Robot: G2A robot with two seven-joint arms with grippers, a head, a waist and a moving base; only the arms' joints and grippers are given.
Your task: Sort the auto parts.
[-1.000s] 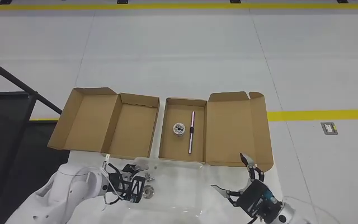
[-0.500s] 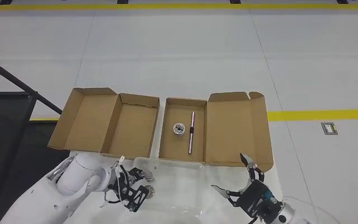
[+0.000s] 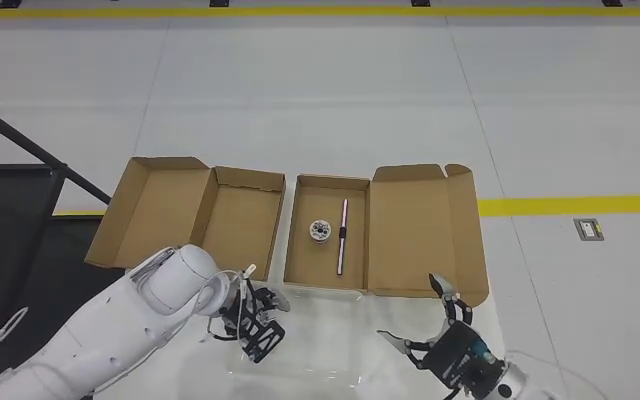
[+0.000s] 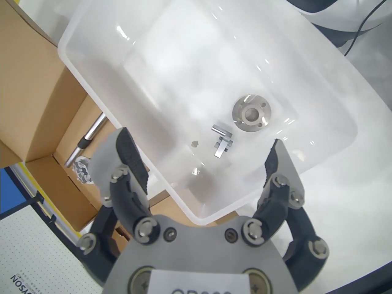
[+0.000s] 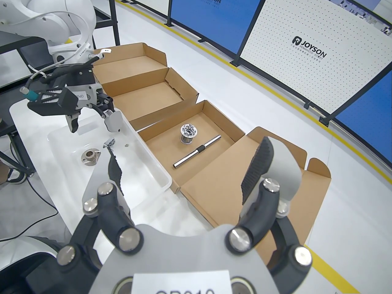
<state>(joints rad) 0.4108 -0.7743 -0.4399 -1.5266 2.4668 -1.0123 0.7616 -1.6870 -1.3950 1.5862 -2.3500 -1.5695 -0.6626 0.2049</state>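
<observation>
A clear plastic bin [image 4: 76,72] sits at the table's front and holds a round metal flange [image 4: 251,113], a small metal bracket [image 4: 222,144] and a tiny dark bit. My left gripper [image 4: 199,142] hangs open just above the bin, over the bracket, with nothing between its fingers. From the right wrist view the left gripper [image 5: 92,125] stands above the bracket [image 5: 109,143], with the flange [image 5: 89,155] beside it. My right gripper [image 5: 188,151] is open and empty near the front right [image 3: 408,308]. The middle cardboard box [image 3: 325,265] holds a steel rod [image 3: 343,235] and a toothed hub [image 3: 319,230].
An open cardboard box [image 3: 240,235] with its lid folded out lies left of the middle box. The middle box's lid [image 3: 415,230] lies flat to the right. A dark frame [image 3: 40,165] stands at the far left. Blue and white panels line the room behind.
My left arm has swung right and farther over the bin, and its gripper now hangs above the parts inside. The right arm has not moved.
</observation>
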